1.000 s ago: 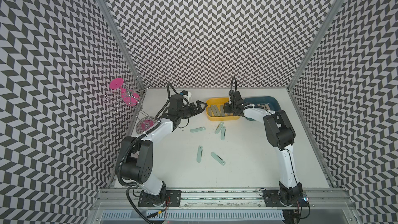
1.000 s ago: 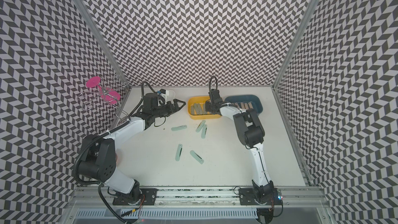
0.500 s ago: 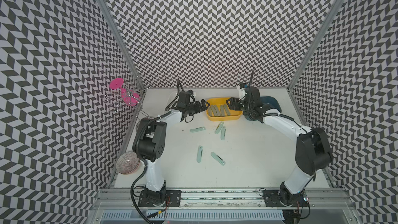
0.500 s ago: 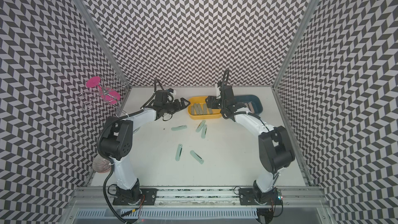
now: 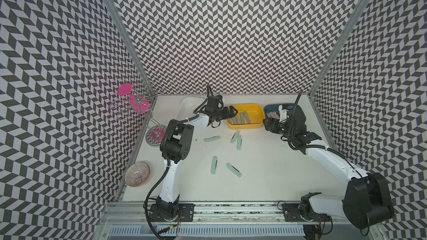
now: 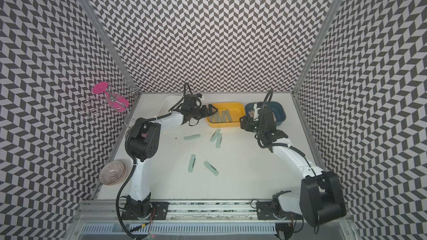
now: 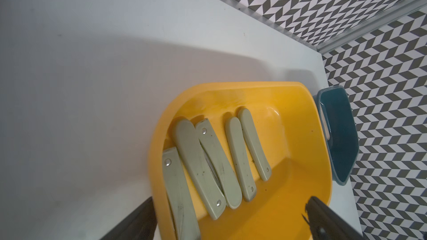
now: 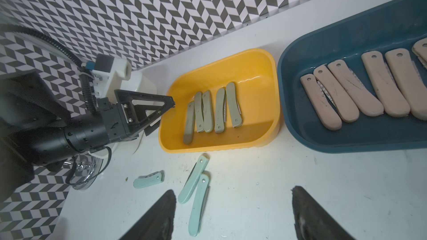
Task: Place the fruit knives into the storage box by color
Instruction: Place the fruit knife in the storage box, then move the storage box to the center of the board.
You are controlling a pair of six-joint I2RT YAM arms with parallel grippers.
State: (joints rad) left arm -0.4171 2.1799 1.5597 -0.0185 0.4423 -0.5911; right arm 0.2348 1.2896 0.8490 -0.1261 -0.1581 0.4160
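Observation:
Several grey-green fruit knives lie side by side in the yellow storage box. Peach-pink knives fill the blue box next to it. Pale mint knives lie loose on the table: one alone, a touching pair, and two nearer the front. My left gripper hangs open and empty over the yellow box's left rim. My right gripper stands open and empty above the table in front of the gap between the yellow and blue boxes, with the mint pair just beside one finger.
A white box stands at the back left, behind my left arm. A wire rack with pink glasses, a glass dish and a striped bowl line the left wall. Patterned walls close in three sides.
My right gripper has drawn back from the yellow box toward the right and front, and has opened. My left gripper has moved right to the yellow box's rim.

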